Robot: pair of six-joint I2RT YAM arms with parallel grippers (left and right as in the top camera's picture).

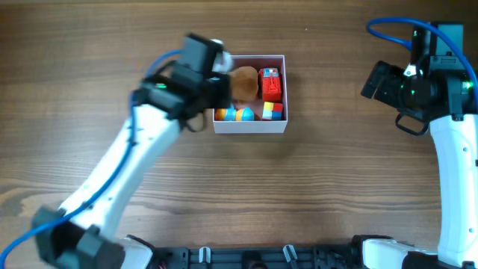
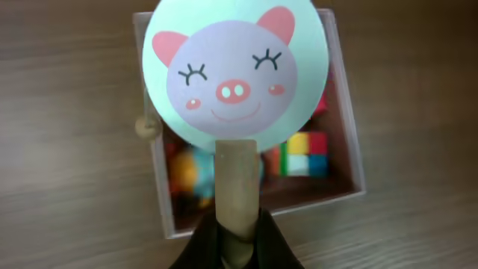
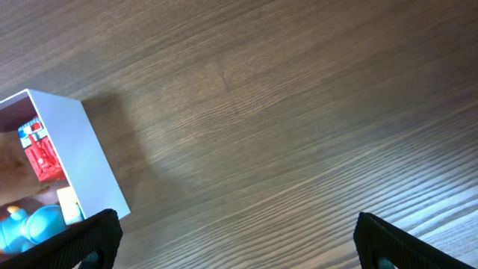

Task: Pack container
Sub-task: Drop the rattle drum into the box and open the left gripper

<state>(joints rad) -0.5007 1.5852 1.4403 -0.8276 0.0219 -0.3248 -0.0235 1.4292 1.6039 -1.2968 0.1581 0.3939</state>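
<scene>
The container (image 1: 249, 125) is a shallow white box at the table's middle; it also shows in the left wrist view (image 2: 349, 142) and the right wrist view (image 3: 86, 153). Inside lie a red toy (image 1: 271, 84), a coloured cube (image 1: 272, 110) and a blue-and-orange toy (image 1: 231, 113). My left gripper (image 2: 237, 240) is shut on the wooden handle of a pig-face rattle drum (image 2: 235, 71) and holds it over the container's left side; from overhead the drum (image 1: 245, 81) looks white. My right gripper (image 3: 243, 243) is open and empty, over bare table to the right of the container.
The table is dark wood. The left arm (image 1: 127, 164) reaches diagonally from the front left. The right arm (image 1: 455, 164) stands along the right edge. A small bead (image 2: 147, 128) hangs at the drum's side.
</scene>
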